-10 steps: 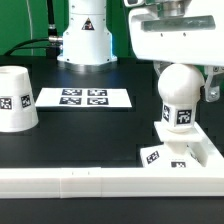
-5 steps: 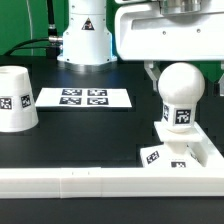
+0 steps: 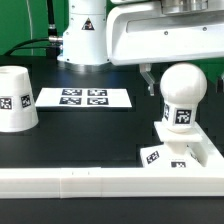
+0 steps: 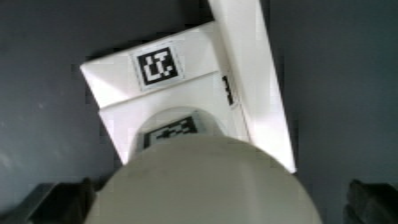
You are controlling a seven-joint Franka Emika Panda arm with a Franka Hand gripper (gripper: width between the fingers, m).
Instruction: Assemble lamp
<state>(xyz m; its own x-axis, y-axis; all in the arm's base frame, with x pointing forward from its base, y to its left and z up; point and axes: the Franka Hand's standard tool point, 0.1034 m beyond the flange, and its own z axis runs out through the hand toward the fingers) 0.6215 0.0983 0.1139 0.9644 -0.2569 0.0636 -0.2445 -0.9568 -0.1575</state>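
The white round-headed bulb [image 3: 183, 95] stands upright on the flat square base [image 3: 196, 148] at the exterior view's right, against the long white rail. My gripper [image 3: 183, 76] is open around the bulb's head, with one dark finger [image 3: 147, 73] standing apart from it. In the wrist view the bulb [image 4: 196, 180] fills the space between my fingers [image 4: 64, 200], with a gap on each side of my gripper [image 4: 214, 200], and the tagged base [image 4: 157, 65] lies beyond. The tapered shade [image 3: 17, 98] stands mouth down at the far left.
The marker board [image 3: 83, 98] lies flat in the middle at the back. The long white rail [image 3: 90, 180] runs along the front edge and also shows in the wrist view [image 4: 253, 60]. The arm's white pedestal [image 3: 85, 40] stands behind.
My fingers have stayed open around the bulb's head. The bulb stays upright on the base.
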